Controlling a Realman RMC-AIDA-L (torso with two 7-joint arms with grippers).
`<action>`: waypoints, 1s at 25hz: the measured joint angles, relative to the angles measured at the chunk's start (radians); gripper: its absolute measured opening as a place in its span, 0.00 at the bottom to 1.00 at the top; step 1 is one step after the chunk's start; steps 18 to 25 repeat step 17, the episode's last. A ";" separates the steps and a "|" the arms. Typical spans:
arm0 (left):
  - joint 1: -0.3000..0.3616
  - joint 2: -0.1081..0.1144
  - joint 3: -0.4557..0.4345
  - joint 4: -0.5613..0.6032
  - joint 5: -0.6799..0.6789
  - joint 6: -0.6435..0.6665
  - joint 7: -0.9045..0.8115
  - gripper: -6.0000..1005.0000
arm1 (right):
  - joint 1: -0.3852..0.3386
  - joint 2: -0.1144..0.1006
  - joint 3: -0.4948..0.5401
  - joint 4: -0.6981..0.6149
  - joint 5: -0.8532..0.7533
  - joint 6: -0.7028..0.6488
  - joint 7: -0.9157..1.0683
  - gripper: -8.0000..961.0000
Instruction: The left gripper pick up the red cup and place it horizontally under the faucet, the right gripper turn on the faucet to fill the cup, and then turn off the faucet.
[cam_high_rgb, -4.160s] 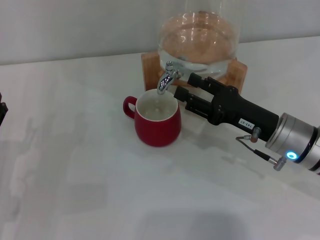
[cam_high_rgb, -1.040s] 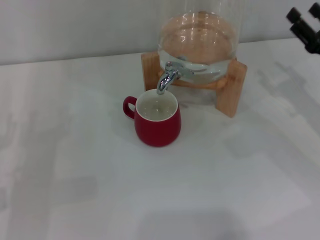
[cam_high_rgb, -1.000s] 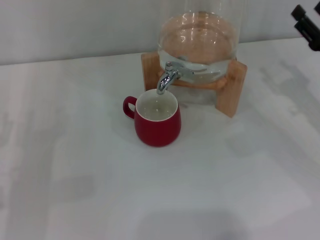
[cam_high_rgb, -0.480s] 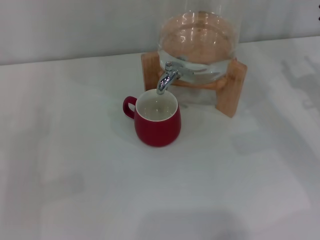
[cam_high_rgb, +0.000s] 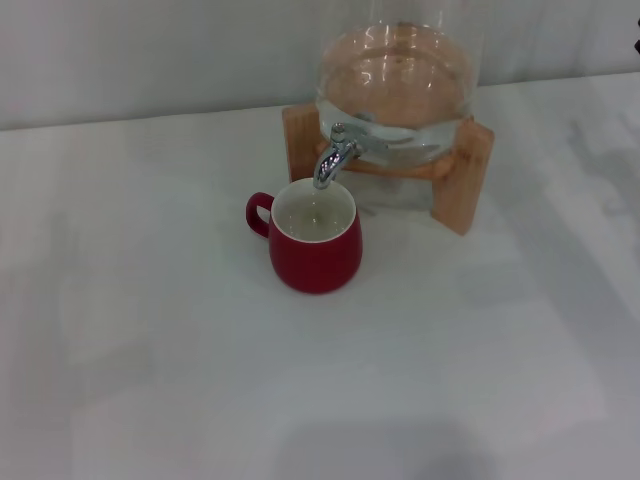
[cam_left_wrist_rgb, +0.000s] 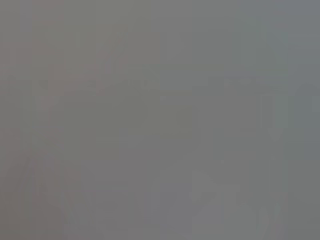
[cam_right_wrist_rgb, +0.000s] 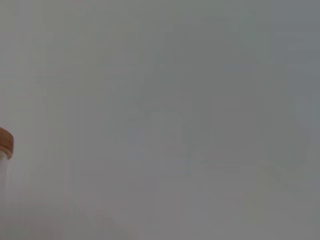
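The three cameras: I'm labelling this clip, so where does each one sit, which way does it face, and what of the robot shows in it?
Head view: from the robot's head, looking forward and down at the white table, the red cup standing under the faucet, and the glass jar on its wooden stand; no arm shows clearly.
Left wrist view: on the left arm, facing a blank grey surface; nothing of the robot shows.
Right wrist view: on the right arm, facing a blank pale surface, with a brown-topped clear object at one edge; no fingers show.
Shared: nothing can be matched with certainty.

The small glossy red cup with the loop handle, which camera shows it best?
The head view: the small glossy red cup stands upright under the chrome faucet, handle and white inside visible. Both wrist views show none of it, only blank grey and, in the right one, a brown-topped clear object at the edge.
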 joint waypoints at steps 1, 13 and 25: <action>0.000 0.000 0.000 -0.001 0.001 0.000 0.000 0.88 | 0.001 0.000 -0.001 0.005 0.000 -0.005 0.001 0.75; 0.021 0.000 0.008 -0.003 0.009 0.000 0.002 0.88 | -0.006 0.000 -0.009 0.036 0.002 -0.047 0.005 0.75; 0.023 -0.001 0.008 -0.003 0.010 0.000 0.002 0.88 | -0.008 0.000 -0.003 0.043 0.003 -0.063 0.006 0.75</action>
